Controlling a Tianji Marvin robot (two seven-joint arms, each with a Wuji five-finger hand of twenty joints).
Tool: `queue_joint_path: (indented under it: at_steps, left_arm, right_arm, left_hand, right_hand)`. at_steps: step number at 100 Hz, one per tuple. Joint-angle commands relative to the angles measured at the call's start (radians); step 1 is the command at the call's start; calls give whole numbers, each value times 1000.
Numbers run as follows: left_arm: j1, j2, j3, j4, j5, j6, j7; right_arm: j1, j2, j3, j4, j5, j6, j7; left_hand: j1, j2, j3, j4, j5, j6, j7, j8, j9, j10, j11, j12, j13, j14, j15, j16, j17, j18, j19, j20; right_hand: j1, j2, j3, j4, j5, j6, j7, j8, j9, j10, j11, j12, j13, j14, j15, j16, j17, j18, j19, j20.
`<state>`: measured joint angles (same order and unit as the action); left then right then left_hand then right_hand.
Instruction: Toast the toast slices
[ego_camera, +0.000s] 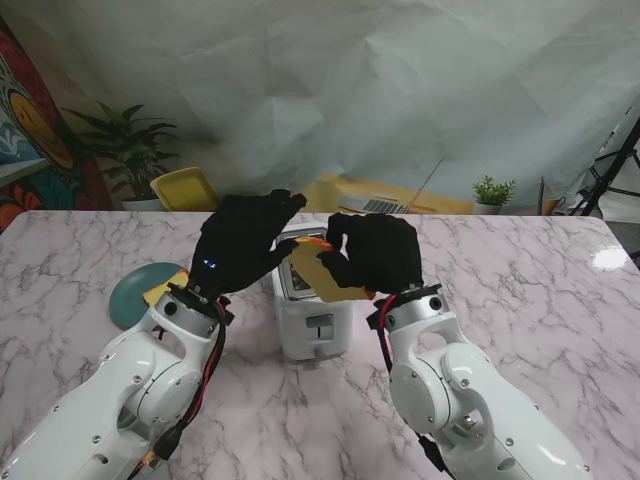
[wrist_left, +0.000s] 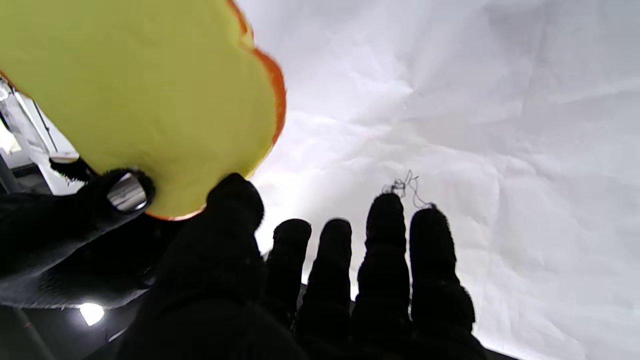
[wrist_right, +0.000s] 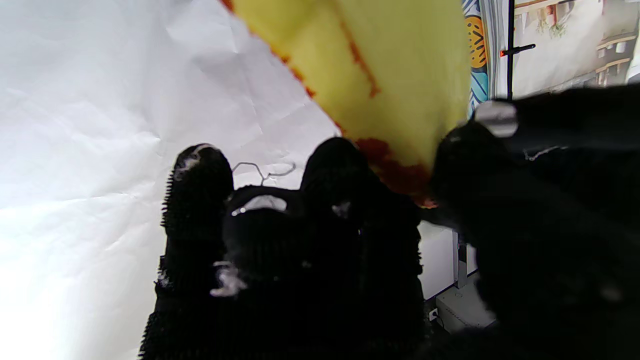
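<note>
Toast slice (ego_camera: 328, 277), yellow with orange crust, hangs tilted over the white toaster (ego_camera: 310, 318), pinched by the right hand (ego_camera: 375, 252); left hand (ego_camera: 240, 243) touches its edge, fingers spread, grip unclear; teal plate (ego_camera: 135, 293) lies left

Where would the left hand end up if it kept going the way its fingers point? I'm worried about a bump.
Probably nowhere near: left hand points past the toaster toward the white backdrop. Depth unclear.
</note>
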<state>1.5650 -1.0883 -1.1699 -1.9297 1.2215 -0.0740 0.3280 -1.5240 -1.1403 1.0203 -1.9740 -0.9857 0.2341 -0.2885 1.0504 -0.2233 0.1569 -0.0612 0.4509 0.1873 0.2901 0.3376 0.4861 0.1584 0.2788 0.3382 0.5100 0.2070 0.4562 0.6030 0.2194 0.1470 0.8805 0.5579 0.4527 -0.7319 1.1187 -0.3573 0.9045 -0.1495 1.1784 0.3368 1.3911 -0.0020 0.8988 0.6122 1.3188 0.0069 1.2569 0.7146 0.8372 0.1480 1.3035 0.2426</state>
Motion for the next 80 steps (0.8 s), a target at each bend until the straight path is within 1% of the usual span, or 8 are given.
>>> queue_joint_path:
  at_steps: [1, 16, 30, 39, 54, 72, 76, 80]
  left_arm:
    - [16, 9, -14, -24, -2, -2, -47]
    - [42, 17, -58, -52, -17, -29, -161]
    - [55, 22, -89, -72, -54, -24, -283]
    - [48, 21, -96, -64, -120, -13, -333]
    - [18, 14, -85, -11, -235, -4, -342]
    - [-16, -2, -49, 51, -355, -11, -293]
    - [-19, -5, -44, 57, -383, -20, -289]
    - [-21, -6, -41, 61, -399, -30, -291]
  right_arm:
    - [-10, 0, 6, -7, 5, -3, -12]
    - [-21, -1, 18, -14, 7, -13, -24]
    - [-34, 1, 28, -29, -2, -33, -28]
    - [-43, 2, 29, -41, -6, -46, -32]
    - [-55, 5, 30, -60, -16, -73, -36]
    - [-57, 4, 25, -68, -8, -96, -36]
    - [-55, 5, 25, -66, -6, -100, -34]
    - [-53, 5, 25, -63, -6, -103, -34]
  left_hand:
    - [-16, 45, -53, 23, -60, 20, -61, 1, -96, 28, -45, -26, -70, 37, -64, -47, -55, 50, -64, -11]
    - [-94, 87, -161, 27, -116, 44, -146, -3, -178, 68, -128, -67, -181, 74, -151, -127, -123, 71, -173, -23]
    - [-129, 84, -172, 26, -168, 104, -210, -8, -220, 125, -191, -95, -228, 97, -182, -169, -137, 71, -237, -35]
    - [-127, 74, -169, 28, -175, 115, -223, -4, -203, 128, -209, -100, -228, 99, -182, -181, -134, 66, -252, -39]
    - [-100, 56, -157, 32, -132, 61, -199, 20, -122, 75, -194, -74, -159, 67, -146, -164, -96, 33, -222, -20]
    - [-102, 22, -84, 32, -22, -40, -110, 78, 41, -85, -52, 8, 5, -22, -93, -89, -49, -22, -129, 30]
    - [-229, -36, 167, -2, 3, -69, -70, 98, 57, -93, -29, 16, 26, -35, -90, -50, -51, -26, -119, 55]
    - [-261, -51, 230, -10, 30, -91, -30, 115, 85, -96, 1, 41, 53, -53, -62, -12, -43, -33, -95, 73]
  right_hand:
    - [61, 51, 108, 0, 4, -97, 73, 32, 66, 19, 40, 13, 3, -98, 44, 25, 17, -42, 20, -2]
    - [63, 52, 108, 1, 1, -98, 74, 35, 66, 18, 41, 11, 3, -96, 42, 25, 17, -42, 20, -1]
    - [63, 56, 107, 2, -3, -100, 76, 39, 66, 18, 39, 10, 3, -95, 40, 24, 16, -43, 19, -1]
    - [63, 56, 106, 3, -4, -102, 76, 41, 65, 18, 39, 9, 3, -95, 40, 24, 15, -43, 19, 0]
    - [62, 60, 103, 4, -8, -108, 76, 45, 65, 16, 35, 6, 3, -94, 36, 22, 11, -45, 17, 0]
    - [60, 68, 97, 6, -14, -115, 75, 49, 64, 15, 30, 5, 2, -92, 26, 18, 4, -45, 15, 2]
    - [61, 70, 96, 7, -17, -119, 75, 51, 63, 14, 29, 4, 2, -89, 24, 16, 1, -44, 14, 2]
    - [60, 73, 94, 7, -18, -121, 75, 52, 61, 13, 27, 4, 3, -88, 23, 16, 0, -44, 14, 3]
